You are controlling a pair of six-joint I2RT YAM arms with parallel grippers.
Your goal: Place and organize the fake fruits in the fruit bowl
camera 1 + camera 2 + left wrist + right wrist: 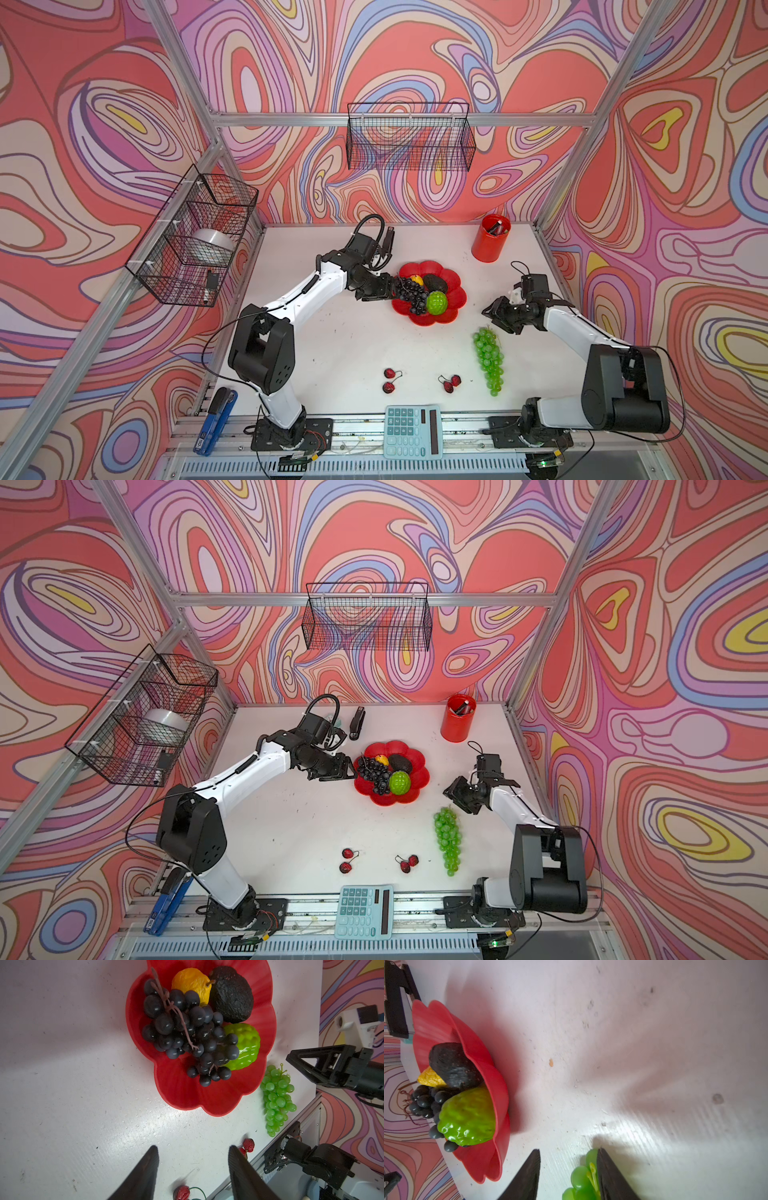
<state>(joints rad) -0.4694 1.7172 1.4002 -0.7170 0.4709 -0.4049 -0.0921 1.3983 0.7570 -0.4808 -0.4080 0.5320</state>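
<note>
Right gripper (568,1149) hovers open near green grape bunch (579,1178) stem end, beside fruit bowl (500,1093); grasp unclear. Left gripper (193,1146) parted, empty, opposite rim.

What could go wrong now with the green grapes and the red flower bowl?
1. The green grape bunch sits off-centre to the open right claw, not yet between its fingers, so a pinch might slip off.
2. The fruit bowl already holds the dark purple grape bunch, avocado, bumpy green fruit and yellow-orange fruit; the long bunch may hang over the rim.
3. The left claw hovers by the bowl's edge, so the arms could bump.
</note>
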